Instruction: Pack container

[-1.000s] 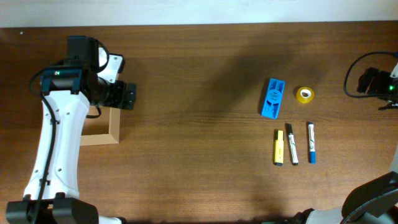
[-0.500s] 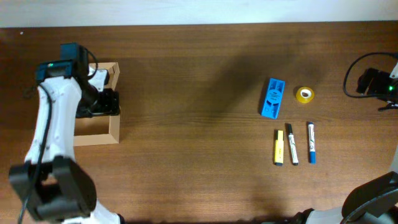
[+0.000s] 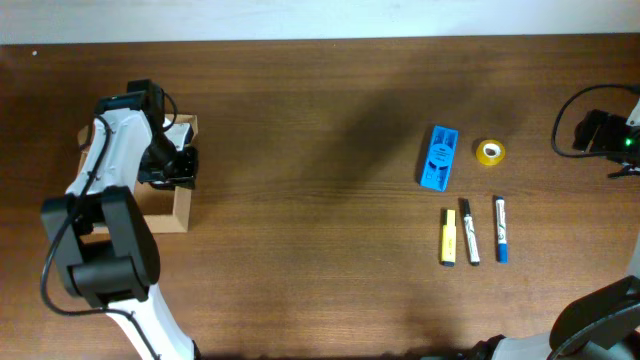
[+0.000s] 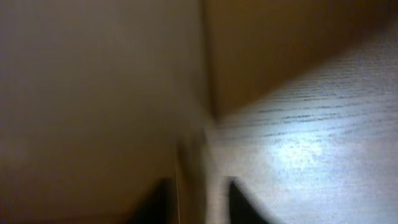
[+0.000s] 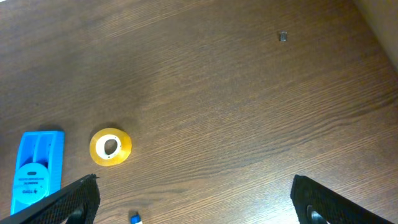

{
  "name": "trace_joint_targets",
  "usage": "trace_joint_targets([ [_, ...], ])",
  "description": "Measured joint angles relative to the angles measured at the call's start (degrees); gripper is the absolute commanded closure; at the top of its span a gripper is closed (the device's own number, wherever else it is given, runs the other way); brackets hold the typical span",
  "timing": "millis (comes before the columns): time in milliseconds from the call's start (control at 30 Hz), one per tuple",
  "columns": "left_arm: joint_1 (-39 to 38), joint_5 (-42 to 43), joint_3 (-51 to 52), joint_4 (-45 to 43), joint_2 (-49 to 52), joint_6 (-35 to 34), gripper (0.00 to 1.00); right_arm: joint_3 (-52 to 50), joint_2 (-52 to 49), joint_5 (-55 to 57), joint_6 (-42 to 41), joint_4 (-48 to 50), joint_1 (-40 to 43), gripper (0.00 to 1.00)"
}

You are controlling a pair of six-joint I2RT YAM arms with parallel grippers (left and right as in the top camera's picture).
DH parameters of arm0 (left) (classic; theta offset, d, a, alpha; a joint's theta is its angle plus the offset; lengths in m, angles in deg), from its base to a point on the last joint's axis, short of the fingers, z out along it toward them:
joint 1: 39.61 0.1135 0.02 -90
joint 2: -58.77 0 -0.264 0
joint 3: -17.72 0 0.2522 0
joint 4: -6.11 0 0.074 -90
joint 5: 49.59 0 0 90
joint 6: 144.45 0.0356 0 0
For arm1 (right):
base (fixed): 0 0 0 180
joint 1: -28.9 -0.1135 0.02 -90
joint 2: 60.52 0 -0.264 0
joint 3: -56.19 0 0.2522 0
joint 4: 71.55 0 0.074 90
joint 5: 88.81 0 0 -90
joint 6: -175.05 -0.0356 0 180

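Brown cardboard container (image 3: 183, 208), open top, far left, partly hidden

One brown cardboard container (image 3: 182, 208); one flat blue box (image 3: 438, 157); one roll of yellow tape (image 3: 489, 152); three pens side by side, namely one yellow highlighter (image 3: 449, 237), one white marker (image 3: 469, 231), one blue marker (image 3: 500, 229); six things on the surface (image 3: 320, 250)

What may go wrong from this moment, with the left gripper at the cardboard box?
1. The left gripper seems to straddle the thin right wall of the container; a pull may bend the wall or tip the box.
2. The left wrist view is blurred, so the grip cannot be confirmed.
3. The markers lie far from it; a long carry may drop one.
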Motion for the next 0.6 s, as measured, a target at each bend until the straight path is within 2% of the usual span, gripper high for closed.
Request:
trace_joint_targets([
  [300, 0.02, -1.05, -1.97, 2.16, 1.31, -1.62, 0.98, 0.00, -0.02, -0.02, 0.02, -0.02, 0.00, 0.01],
  [467, -0.17, -0.61, -6.97, 10.05, 3.15, -5.38, 0.98, 0.00, 0.00, -0.02, 0.04, -0.04, 0.00, 0.01],
  [600, -2.25, 0.11, -15.47, 18.34, 4.17, -8.37, 0.98, 0.00, -0.02, -0.04, -0.02, -0.04, 0.00, 0.01],
])
